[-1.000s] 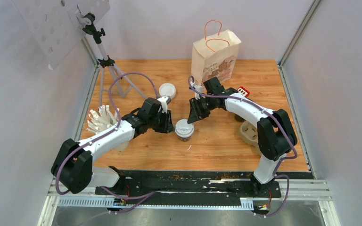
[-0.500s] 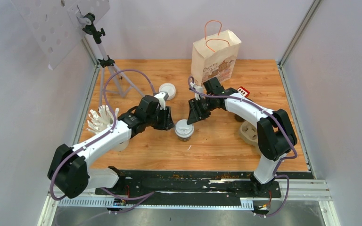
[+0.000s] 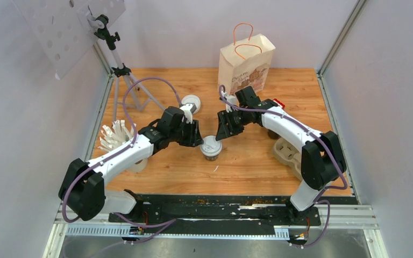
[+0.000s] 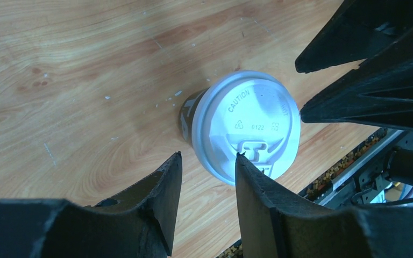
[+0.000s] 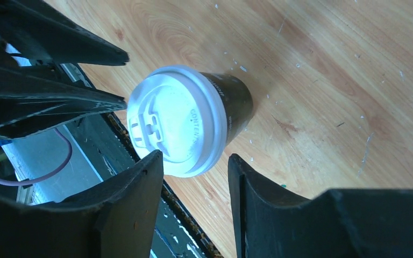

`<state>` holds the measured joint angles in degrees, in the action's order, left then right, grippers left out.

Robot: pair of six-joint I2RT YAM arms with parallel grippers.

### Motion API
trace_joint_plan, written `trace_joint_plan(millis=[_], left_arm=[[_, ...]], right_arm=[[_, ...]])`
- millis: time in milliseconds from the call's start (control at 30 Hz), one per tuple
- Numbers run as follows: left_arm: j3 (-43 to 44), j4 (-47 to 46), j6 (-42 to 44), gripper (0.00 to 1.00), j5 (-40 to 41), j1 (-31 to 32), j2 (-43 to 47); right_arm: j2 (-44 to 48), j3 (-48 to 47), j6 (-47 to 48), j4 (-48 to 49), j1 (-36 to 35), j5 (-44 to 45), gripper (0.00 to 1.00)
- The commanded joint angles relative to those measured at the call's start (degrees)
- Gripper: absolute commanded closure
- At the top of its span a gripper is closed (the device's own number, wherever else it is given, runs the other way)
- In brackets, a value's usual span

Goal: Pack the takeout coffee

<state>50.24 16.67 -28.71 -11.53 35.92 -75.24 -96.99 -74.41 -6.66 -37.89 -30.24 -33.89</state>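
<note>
top external shows your left pincer (image 3: 196,142) and right pincer (image 3: 219,135) part open, empty, the coffee cup (image 3: 211,150) just ahead of each; grip below its lid (image 4: 250,126), gently.

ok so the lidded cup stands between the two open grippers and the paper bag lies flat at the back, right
No: the paper bag stands upright at the back, as the top view shows. The lidded cup stands between the open left gripper and right gripper.
</note>
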Motion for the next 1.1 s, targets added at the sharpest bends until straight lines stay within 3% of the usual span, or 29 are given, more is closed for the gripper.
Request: trace_joint_plan(millis=[0,433,1067], left_arm=[[1.0,-4.5,1.6,0.51,-2.3,0.0,-0.6],[0.3,-4.7,2.5,0.52,-2.5,0.1,-3.2],[-1.7,-5.9,1.9,0.58,-3.3,0.0,-4.8]], right_arm=[[3.4,-0.5,-2.1,0.3,-0.2,0.4,0.52],[5.5,6.4,-8.6,6.1,-0.3,-3.7,0.4],[4.0,10.9,-10.6,10.9,-0.8,-6.4,0.47]])
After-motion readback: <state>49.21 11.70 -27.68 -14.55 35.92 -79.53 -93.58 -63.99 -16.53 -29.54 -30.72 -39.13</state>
